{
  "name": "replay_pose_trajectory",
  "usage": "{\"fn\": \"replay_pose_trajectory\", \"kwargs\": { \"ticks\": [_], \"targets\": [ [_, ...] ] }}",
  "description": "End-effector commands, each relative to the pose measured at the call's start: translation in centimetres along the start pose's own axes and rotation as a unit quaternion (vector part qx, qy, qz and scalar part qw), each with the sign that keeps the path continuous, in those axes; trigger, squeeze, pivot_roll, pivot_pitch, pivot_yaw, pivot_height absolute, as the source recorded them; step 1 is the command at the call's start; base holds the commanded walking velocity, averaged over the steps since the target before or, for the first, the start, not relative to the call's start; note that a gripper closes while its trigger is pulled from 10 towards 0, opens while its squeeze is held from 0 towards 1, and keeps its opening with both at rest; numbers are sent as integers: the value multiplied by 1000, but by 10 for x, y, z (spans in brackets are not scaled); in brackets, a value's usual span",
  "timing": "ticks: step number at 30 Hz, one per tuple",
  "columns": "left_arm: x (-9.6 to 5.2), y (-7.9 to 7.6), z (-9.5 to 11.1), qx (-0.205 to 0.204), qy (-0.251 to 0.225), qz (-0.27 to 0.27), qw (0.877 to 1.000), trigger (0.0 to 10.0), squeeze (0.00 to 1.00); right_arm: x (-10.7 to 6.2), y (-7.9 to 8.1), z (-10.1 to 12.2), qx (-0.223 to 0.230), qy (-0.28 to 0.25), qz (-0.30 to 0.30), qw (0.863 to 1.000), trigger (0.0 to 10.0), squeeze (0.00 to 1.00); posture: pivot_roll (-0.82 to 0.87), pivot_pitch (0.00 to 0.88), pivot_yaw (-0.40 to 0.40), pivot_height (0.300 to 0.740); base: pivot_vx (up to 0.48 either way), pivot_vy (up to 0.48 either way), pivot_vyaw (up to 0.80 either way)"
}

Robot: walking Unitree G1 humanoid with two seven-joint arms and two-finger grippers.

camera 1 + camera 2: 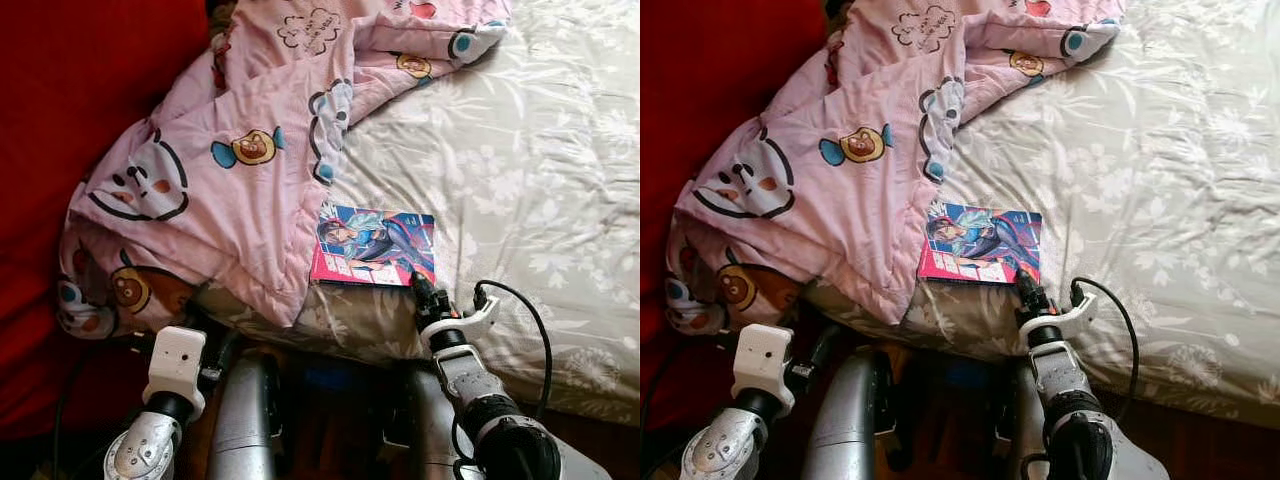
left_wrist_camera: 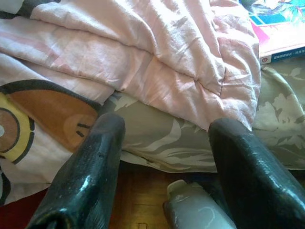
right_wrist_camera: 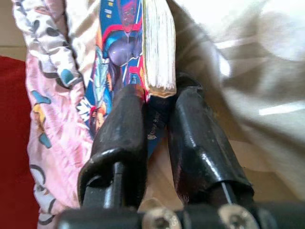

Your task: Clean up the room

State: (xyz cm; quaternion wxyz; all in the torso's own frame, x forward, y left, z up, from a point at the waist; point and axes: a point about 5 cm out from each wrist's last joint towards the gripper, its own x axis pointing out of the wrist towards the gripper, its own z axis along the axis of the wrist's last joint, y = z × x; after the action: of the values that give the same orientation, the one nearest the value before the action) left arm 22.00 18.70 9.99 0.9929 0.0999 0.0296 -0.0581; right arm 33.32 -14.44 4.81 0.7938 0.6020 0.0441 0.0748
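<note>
At far left a deep red surface [image 1: 60, 120] runs up the frame; whether it is a wall or a piece of furniture cannot be told. Against it lies a crumpled pink quilt printed with cartoon bears [image 1: 230, 170], bunched over the left part of the bed and hanging over its near edge; its upper end is cut off by the frame. What lies beneath it is hidden.

The left gripper [image 2: 164, 167] sits low at the near edge of the bed, below the quilt's overhanging fold. Its two black fingers [image 2: 90, 162] stand well apart with nothing between them, pointing at the quilt and the sheet's side drop. A pale rounded object below them is too cut off to identify.

Just right of the quilt, a thin paperback comic book with a pink-and-blue illustrated cover [image 1: 375, 245] lies flat on the grey-white floral bedsheet [image 1: 530, 170], near the bed's front edge, its left edge touching or slightly under the quilt.

The right gripper [image 3: 159, 119] is at the book's near right corner. Its fingers are nearly closed, one on the cover side and one on the page side, pinching the book's corner. A black cable [image 1: 535, 320] loops beside its wrist. The floor below is dark and indistinct.
</note>
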Motion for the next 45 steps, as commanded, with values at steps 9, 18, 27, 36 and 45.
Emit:
{"fn": "replay_pose_trajectory", "kwargs": {
  "ticks": [9, 18, 27, 36, 45],
  "targets": [
    [2, 0, -14, -3, 24, 2, 1000, 10000, 0, -20, -21, -15, 2, 17, -29, 999, 0, 0, 213, 399, 13, 602, 0, 0, 0],
    [22, 6, -19, -18, 17, 22, 999, 10000, 0, -13, -6, 8, -107, -9, 26, 994, 0, 0, 159, 308, -6, 602, 0, 0, 0],
    [50, 23, -21, -54, 5, 70, 996, 10000, 0, -2, 36, 36, -306, -57, 86, 946, 10000, 0, 86, 141, -36, 602, 0, 0, 0],
    [48, 28, -62, -92, 68, 113, 987, 10000, 0, -14, 47, 54, -444, -107, 38, 889, 10000, 0, 29, 28, -48, 602, 0, 0, 0],
    [38, 14, -110, -136, 174, 129, 967, 10000, 0, -27, 20, 53, -465, -101, -58, 878, 10000, 0, 5, 0, -54, 636, 0, 0, 0]
  ]
}}
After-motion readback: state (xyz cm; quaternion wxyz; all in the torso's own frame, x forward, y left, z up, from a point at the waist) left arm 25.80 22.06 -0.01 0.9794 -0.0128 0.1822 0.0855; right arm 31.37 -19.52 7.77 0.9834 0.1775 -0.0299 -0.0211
